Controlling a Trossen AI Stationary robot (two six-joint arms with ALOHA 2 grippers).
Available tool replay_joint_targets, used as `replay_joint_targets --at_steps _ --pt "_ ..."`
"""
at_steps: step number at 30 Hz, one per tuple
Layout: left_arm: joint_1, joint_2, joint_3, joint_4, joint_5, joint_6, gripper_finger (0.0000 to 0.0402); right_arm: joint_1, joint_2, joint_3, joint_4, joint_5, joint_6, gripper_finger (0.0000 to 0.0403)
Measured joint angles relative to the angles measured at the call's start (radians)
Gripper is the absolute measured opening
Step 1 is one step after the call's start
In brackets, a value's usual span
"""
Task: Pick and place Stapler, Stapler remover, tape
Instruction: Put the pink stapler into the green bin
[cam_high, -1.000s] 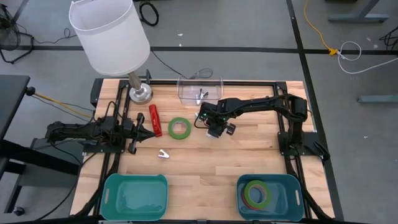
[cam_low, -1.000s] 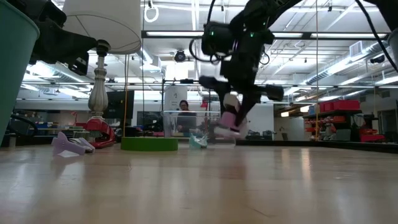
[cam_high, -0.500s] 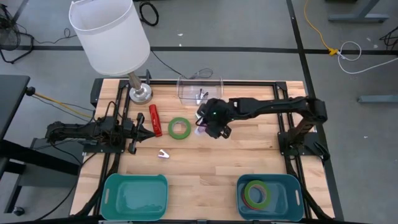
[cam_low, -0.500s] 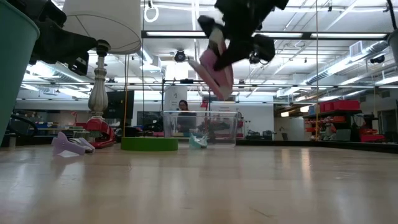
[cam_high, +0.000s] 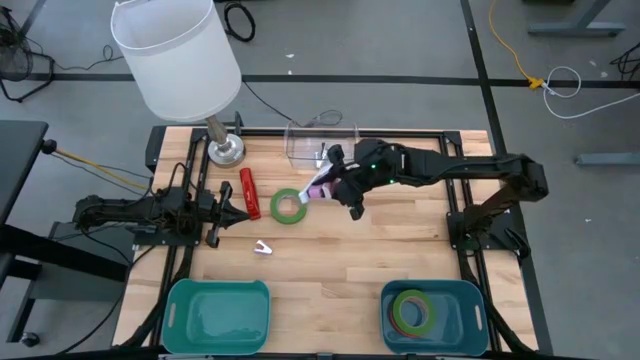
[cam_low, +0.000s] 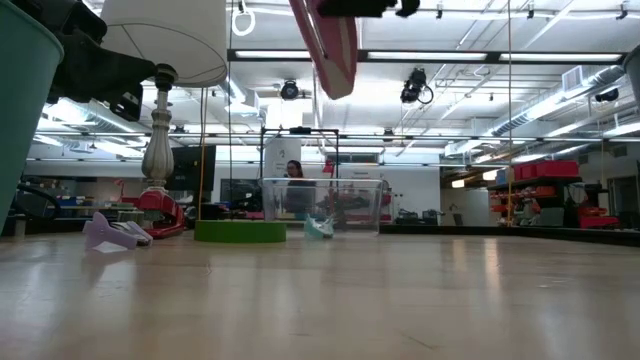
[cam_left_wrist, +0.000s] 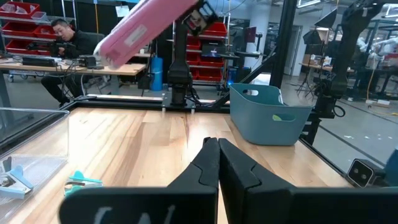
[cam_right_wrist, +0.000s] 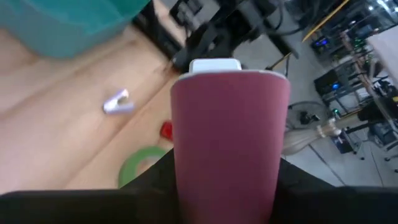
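Left tool (cam_high: 213, 210) sits parked at the table's left edge, fingers pressed together, holding nothing; in its own wrist view the tips (cam_left_wrist: 212, 163) meet in a closed point. Just beside it, toward the table's middle, a red stapler (cam_high: 249, 192) lies flat, long axis running front to back. A small pale lilac staple remover (cam_high: 263, 247) lies nearer the front edge, close to that same tool. Next across, a green tape ring (cam_high: 289, 206) lies flat on the table (cam_high: 330, 260).

Right tool (cam_high: 335, 186) hangs in the air above the table, just past the green ring, partly closed on a pink stapler (cam_high: 320, 188). Low view shows that stapler (cam_low: 330, 45) well clear of the wood, tilted, nose pointing down. Clear box (cam_high: 321, 143) stands at the back edge behind it, with small bits inside.

Two teal bins at the front: left bin (cam_high: 217, 313) looks bare, right bin (cam_high: 434, 315) holds stacked tape rings (cam_high: 413, 310). My read: the pink stapler goes to a bin; both lie toward the front from the right tool, the left one diagonally across, the right one on its own arm's side. Red stapler and remover are nearer the left arm.

No readable writing or brand anywhere.
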Motion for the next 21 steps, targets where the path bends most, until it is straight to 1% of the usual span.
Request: replay_joint_targets --at_steps 7,16,21 --pt "0.000 0.000 0.000 0.000 0.000 0.000 0.0003 0.000 -0.012 0.000 0.060 -0.005 0.131 0.0130" --pt "0.000 0.000 0.000 0.000 0.000 0.000 0.0003 0.000 -0.005 0.000 0.146 -0.020 0.222 0.0130" --pt "0.000 0.000 0.000 0.000 0.000 0.000 0.0003 0.000 -0.005 0.000 0.229 -0.079 0.334 0.0130"
